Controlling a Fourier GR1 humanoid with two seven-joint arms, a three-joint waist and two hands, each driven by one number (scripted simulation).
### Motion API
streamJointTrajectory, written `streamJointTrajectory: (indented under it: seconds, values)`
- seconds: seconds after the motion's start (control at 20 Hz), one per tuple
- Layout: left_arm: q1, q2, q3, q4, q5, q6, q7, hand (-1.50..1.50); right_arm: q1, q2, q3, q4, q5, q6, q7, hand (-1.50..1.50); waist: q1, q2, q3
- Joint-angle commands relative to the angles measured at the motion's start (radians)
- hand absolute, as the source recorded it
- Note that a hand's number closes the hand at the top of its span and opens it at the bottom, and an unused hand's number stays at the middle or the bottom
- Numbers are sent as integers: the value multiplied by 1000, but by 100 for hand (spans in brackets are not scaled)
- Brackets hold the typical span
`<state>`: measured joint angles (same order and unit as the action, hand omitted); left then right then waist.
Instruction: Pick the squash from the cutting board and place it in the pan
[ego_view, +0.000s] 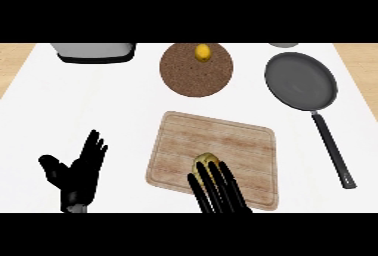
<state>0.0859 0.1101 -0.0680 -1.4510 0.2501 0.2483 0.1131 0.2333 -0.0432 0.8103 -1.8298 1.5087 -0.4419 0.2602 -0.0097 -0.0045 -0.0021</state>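
White counter (44, 100) holds a wooden cutting board (221, 145), grey pan (300, 82) well apart at its upper right. Right hand (218, 192) fingers straight, laid over the yellow squash (204, 161) on the board's lower part. Left hand (77, 172) rests spread at lower left.

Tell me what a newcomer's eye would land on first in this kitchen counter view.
First comes the right hand, low at the centre, its straight black fingers laid over the yellow-green squash on the wooden cutting board. Next is the dark pan at the upper right, its bowl holding nothing and its long handle running down toward the lower right. The left hand rests open at the lower left, fingers up.
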Motion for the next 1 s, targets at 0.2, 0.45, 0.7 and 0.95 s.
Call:
streamJointTrajectory:
  seconds: [0.2, 0.45, 0.7, 0.95]
  values:
    - [9, -4, -1, 27, -5, -17, -33, 0, -138, 42, 16, 70, 203, 478, 360, -150, 15, 7, -4]
    - [-50, -20, -3, 32, -15, 11, -6, 0, -323, 43, 21, 99, 142, 795, 520, -150, 23, 8, 0]
    - [-59, 32, 22, 3, 8, -30, 55, 0, -620, 43, 33, 235, -129, 876, 704, -150, 34, 8, 2]
    - [-19, -45, -27, 39, -40, 13, -24, 0, -576, 43, -6, 289, -212, 992, 730, -150, 19, 6, 2]
